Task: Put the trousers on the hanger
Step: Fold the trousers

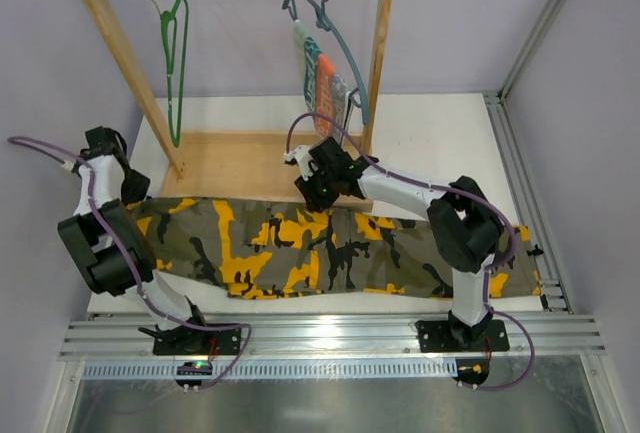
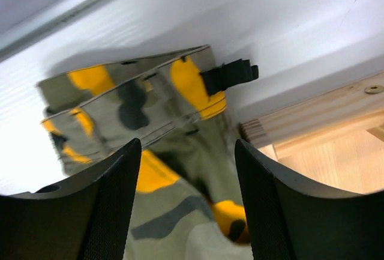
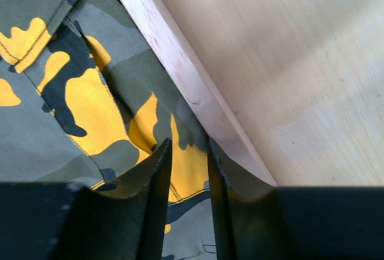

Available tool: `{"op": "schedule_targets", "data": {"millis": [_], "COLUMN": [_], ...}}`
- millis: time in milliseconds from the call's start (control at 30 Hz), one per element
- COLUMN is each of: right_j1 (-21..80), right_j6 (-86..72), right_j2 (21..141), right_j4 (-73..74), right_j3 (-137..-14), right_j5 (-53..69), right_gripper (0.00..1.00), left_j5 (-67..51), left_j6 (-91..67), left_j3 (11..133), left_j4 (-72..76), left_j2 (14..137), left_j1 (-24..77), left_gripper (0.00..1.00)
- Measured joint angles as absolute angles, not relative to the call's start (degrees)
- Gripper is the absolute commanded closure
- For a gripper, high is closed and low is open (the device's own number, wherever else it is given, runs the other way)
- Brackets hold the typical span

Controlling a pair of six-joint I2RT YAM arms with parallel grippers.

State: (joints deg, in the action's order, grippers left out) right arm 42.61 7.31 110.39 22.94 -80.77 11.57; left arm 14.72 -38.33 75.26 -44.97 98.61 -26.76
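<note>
The camouflage trousers [image 1: 330, 248] lie flat across the table, left to right, in front of the rack. The green hanger [image 1: 175, 63] hangs from the rack's rod at the left, away from both grippers. My left gripper [image 1: 135, 191] is open above the trousers' left end; in the left wrist view its gripper [image 2: 187, 152] hovers wide open over the fabric [image 2: 150, 110]. My right gripper [image 1: 312, 193] is at the trousers' far edge; in the right wrist view its gripper [image 3: 189, 146] has jaws a narrow gap apart over the fabric [image 3: 90, 104], with no fold pinched.
A wooden rack stands at the back on a plank base [image 1: 240, 163]; the base borders the trousers' far edge [image 3: 288, 62] and shows in the left wrist view [image 2: 324, 134]. A grey-blue hanger [image 1: 335, 28] holds a striped cloth [image 1: 322, 78]. A black strap [image 2: 231, 75] sticks out of the trousers.
</note>
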Motion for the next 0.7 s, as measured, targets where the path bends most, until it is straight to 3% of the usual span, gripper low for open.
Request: {"op": "schedule_targets", "data": {"millis": [333, 500, 700], "right_j1": [42.7, 42.9, 43.6], "right_j6": [3.8, 0.6, -3.0], "right_j2": [104.5, 97.4, 90.8], "right_j4": [22.8, 21.8, 20.1], "right_j3": [-79.9, -75.5, -69.6], "right_j5": [14.1, 15.9, 18.1], "right_gripper": [0.58, 0.56, 0.55], "left_j5": [20.8, 17.0, 16.1], "left_j6": [-40.0, -42.3, -44.4], "left_j3": [66.8, 58.5, 52.4], "left_j4": [-45.9, -45.1, -44.5], "left_j2": [83.1, 83.2, 83.1], "left_j1": [-27.5, -31.0, -32.8], "left_gripper": [0.39, 0.44, 0.43]}}
